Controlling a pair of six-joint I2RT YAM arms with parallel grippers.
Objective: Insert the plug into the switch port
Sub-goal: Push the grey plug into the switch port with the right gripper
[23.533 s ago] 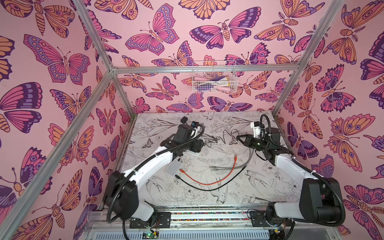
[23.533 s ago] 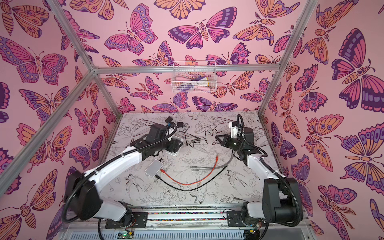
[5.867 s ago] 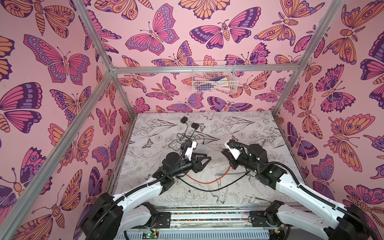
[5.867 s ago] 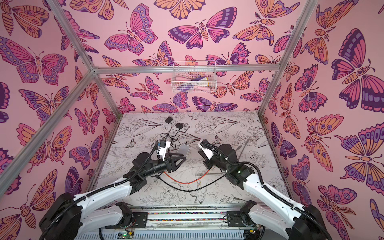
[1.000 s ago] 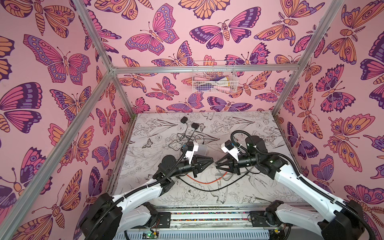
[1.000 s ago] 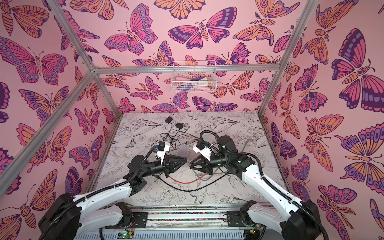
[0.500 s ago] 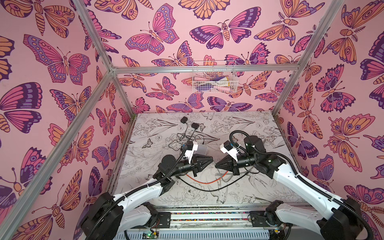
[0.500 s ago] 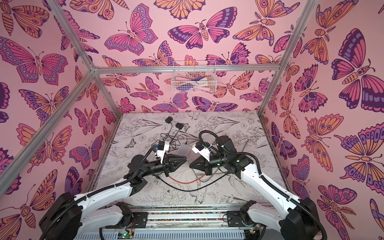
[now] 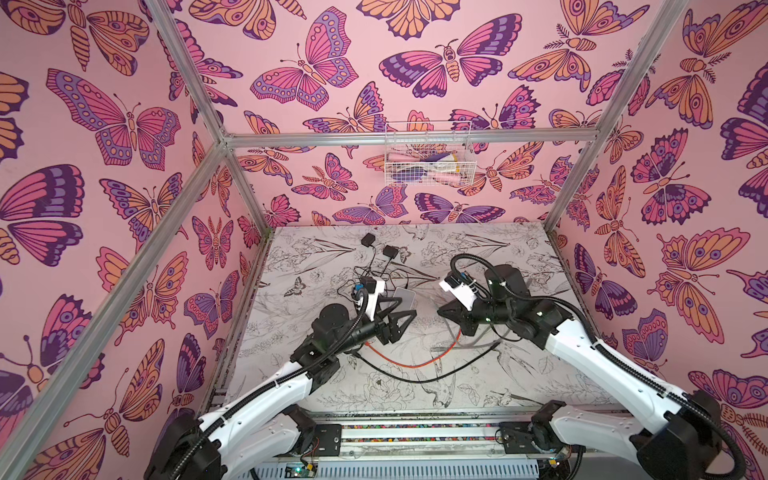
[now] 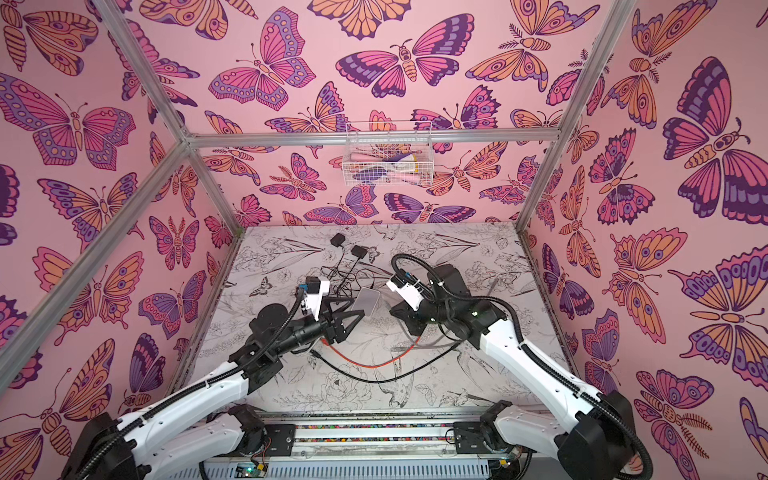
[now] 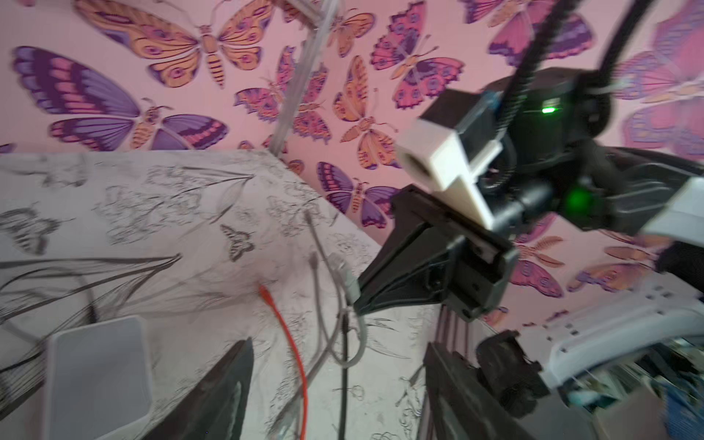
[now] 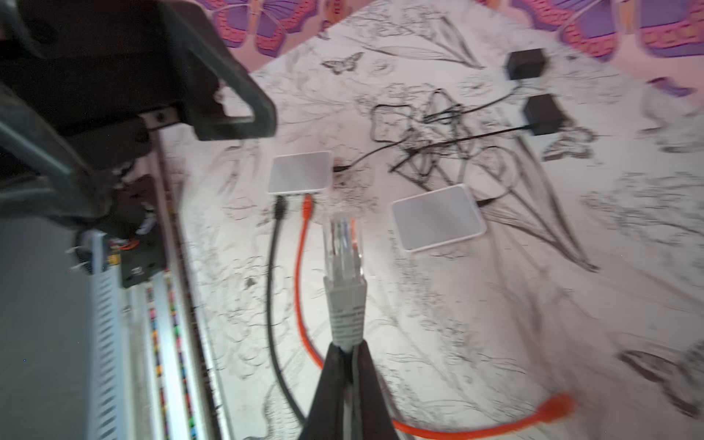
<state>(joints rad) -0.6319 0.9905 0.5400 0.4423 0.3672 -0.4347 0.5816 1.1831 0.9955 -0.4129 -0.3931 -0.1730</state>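
Note:
The plug [image 12: 343, 244] is a clear connector on a grey boot, and my right gripper [image 12: 344, 348] is shut on the boot just behind it, holding it above the table. In the right wrist view two white switches lie beyond it: one [image 12: 299, 177] with a black and an orange cable plugged in, and a second switch [image 12: 438, 217] nearer. My left gripper [image 11: 337, 344] stands open with nothing between its fingers, facing the right gripper [image 9: 442, 309] across a small gap. In both top views one switch [image 9: 405, 297] shows behind the left gripper [image 9: 405, 311].
Two black power adapters [image 9: 368, 240] [image 9: 390, 251] with tangled thin wires lie at the back of the table. An orange cable [image 9: 415, 363] and a black cable [image 9: 436, 376] curve across the middle. A wire basket [image 9: 428, 160] hangs on the back wall.
The right gripper has shut on the plug's boot. The left gripper, shut a moment ago, has opened its jaws. Both arms have moved.

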